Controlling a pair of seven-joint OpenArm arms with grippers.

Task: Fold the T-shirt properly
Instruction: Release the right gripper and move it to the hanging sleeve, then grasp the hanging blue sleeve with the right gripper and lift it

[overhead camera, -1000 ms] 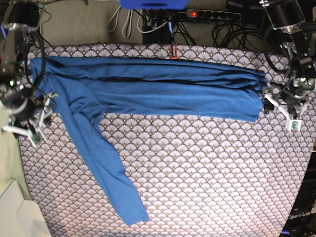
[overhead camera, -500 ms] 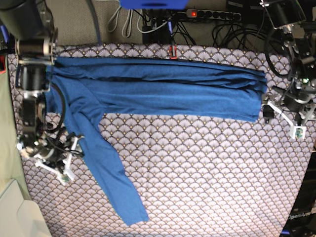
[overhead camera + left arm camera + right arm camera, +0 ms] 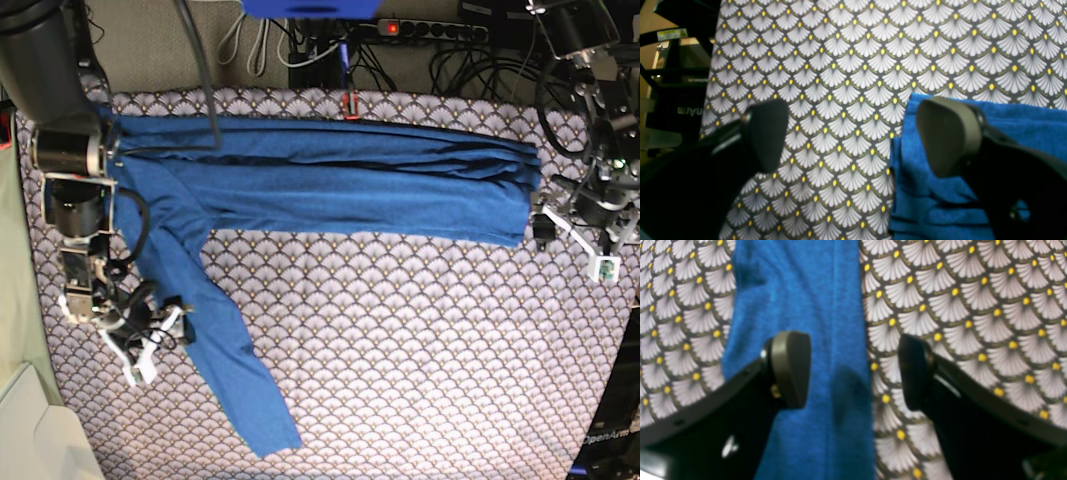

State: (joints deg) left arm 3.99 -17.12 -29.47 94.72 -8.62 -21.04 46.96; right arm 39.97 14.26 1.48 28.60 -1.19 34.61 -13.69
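The blue T-shirt (image 3: 330, 180) lies as a long folded band across the far part of the table cloth (image 3: 420, 340). One long sleeve (image 3: 215, 340) runs down from its left end toward the front. My right gripper (image 3: 150, 342) hovers at the sleeve's left edge, open. In the right wrist view the sleeve (image 3: 800, 290) passes under the right gripper (image 3: 853, 371), nothing gripped. My left gripper (image 3: 575, 240) stands open just off the band's right end. In the left wrist view one of the fingers (image 3: 948, 133) is over the shirt's edge (image 3: 1007, 116); the left gripper (image 3: 857, 133) holds nothing.
A power strip (image 3: 420, 28) and a tangle of cables lie behind the table's far edge. A small red clip (image 3: 350, 103) sits at the far edge of the cloth. A pale bin corner (image 3: 40, 430) shows at the front left.
My right arm has swung down from the shirt's left end to the middle of the sleeve. The left gripper has drawn slightly away from the band's right end. Both have opened wider.
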